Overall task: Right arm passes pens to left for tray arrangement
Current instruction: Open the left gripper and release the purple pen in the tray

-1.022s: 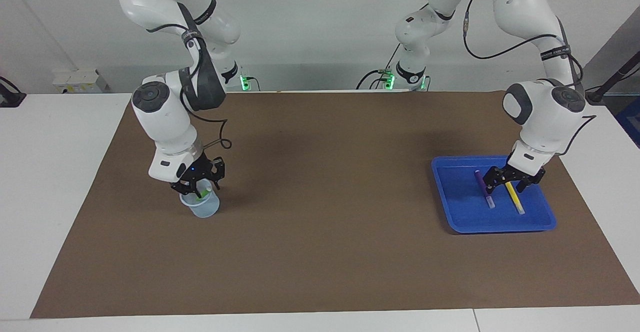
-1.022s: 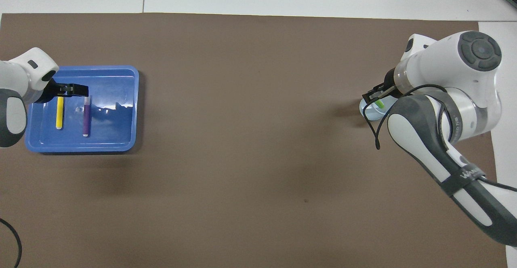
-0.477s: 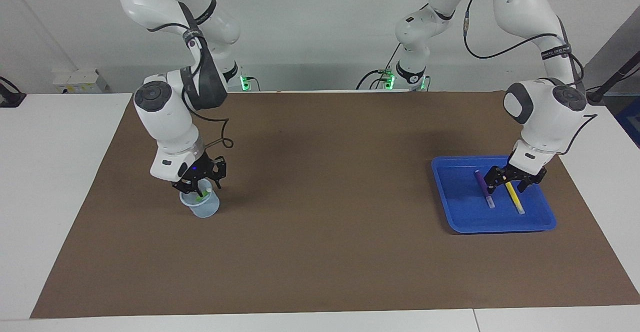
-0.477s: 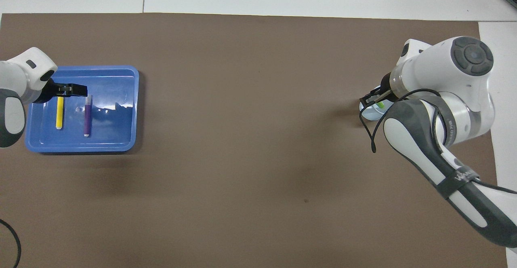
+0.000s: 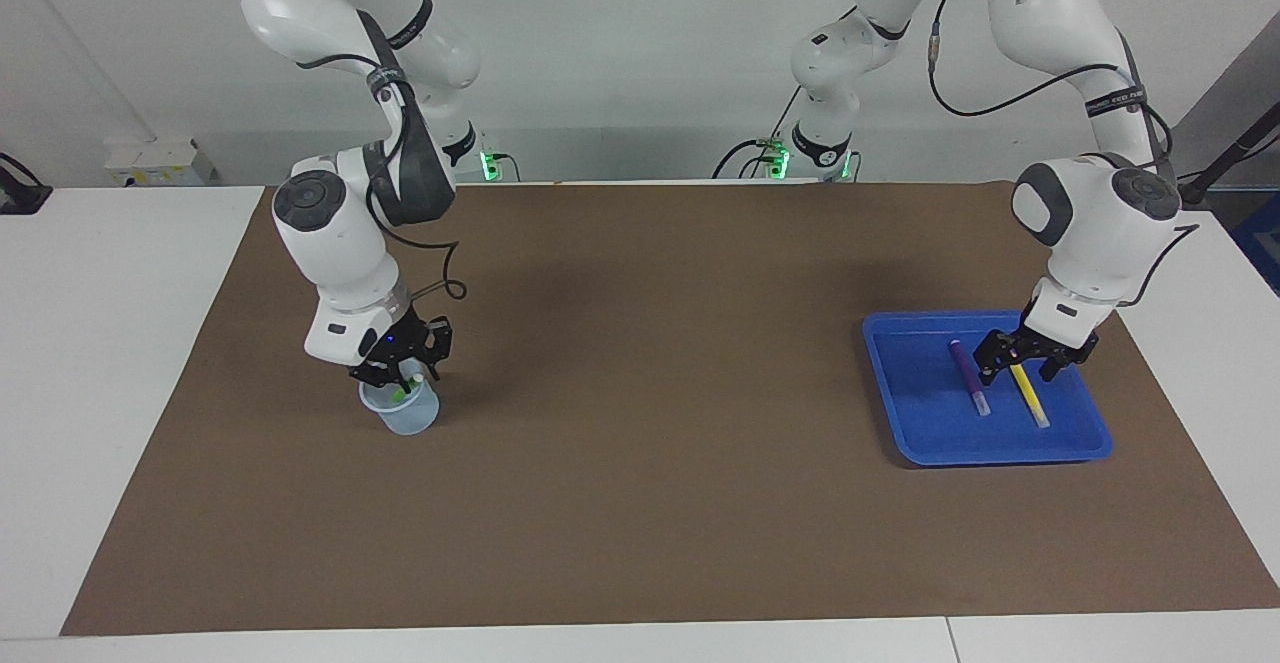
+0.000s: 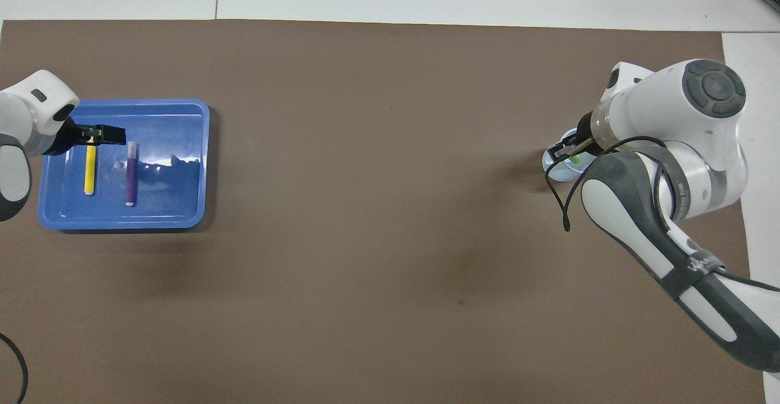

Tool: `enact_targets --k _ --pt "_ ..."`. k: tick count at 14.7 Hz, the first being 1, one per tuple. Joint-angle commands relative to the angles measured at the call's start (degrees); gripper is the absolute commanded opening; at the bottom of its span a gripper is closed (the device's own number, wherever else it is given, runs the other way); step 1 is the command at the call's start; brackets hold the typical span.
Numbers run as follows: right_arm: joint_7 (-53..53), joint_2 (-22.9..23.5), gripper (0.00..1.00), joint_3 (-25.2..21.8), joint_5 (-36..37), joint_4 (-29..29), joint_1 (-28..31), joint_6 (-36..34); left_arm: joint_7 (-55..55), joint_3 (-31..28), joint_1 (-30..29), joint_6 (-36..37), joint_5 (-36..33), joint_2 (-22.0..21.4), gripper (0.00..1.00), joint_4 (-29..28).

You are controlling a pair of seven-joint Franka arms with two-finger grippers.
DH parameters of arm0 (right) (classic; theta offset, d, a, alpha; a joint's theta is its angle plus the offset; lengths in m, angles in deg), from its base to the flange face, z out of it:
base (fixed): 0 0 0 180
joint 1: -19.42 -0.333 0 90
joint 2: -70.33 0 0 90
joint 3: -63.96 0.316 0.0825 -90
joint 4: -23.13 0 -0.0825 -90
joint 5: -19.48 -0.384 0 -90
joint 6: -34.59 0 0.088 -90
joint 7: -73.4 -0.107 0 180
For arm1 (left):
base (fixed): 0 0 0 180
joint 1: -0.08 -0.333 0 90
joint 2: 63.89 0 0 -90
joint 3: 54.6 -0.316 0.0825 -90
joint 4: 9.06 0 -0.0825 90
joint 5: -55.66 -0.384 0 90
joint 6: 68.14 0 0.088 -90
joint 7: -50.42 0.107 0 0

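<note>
Right arm (image 5: 335, 243) bends steeply down, wrist tilted, its gripper (image 5: 400, 375) low at its own end of the bench. Left arm (image 5: 1095, 213) hangs bent too, gripper (image 5: 1020, 368) low, fingers (image 5: 985, 371) spread wide.

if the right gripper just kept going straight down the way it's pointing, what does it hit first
Most likely the green pen standing in the translucent cup: the right gripper points down into the cup's mouth, around the pen's top. Whether it already touches the pen is unclear.
</note>
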Motion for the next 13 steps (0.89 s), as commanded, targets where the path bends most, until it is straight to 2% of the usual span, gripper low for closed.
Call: enact_targets --k 1,5,8,9,10,11,13 --pt "2.44 -1.51 0.35 0.47 -1.32 1.56 1.58 0.43 -2.61 0.29 -0.88 1.28 -0.21 -0.63 1.0 1.53" --pt "2.62 -1.51 0.26 0.47 -1.32 1.73 1.93 0.34 -9.1 0.55 -0.7 6.45 0.23 -0.9 1.0 2.85" --pt "2.27 -1.42 0.26 0.47 -1.32 1.47 1.93 0.52 -13.6 0.64 -0.26 8.65 0.67 -1.42 1.0 2.76" --pt "2.18 -1.33 0.27 0.47 -1.32 1.21 1.76 0.6 -14.91 0.72 -0.26 9.18 0.76 -1.6 1.0 2.85" --pt "1.92 -1.24 0.36 0.47 -1.32 1.12 1.67 0.69 -16.14 0.72 -0.09 9.8 1.89 -1.95 1.0 2.85" --pt "1.57 -1.07 0.49 0.47 -1.32 0.94 1.49 1.13 -17.37 0.81 0.09 10.5 3.82 -2.3 1.0 2.85" --pt "0.42 -0.98 0.49 0.47 -1.32 0.94 1.14 2.36 -19.66 0.99 0.18 11.12 6.82 -2.83 1.0 2.76"
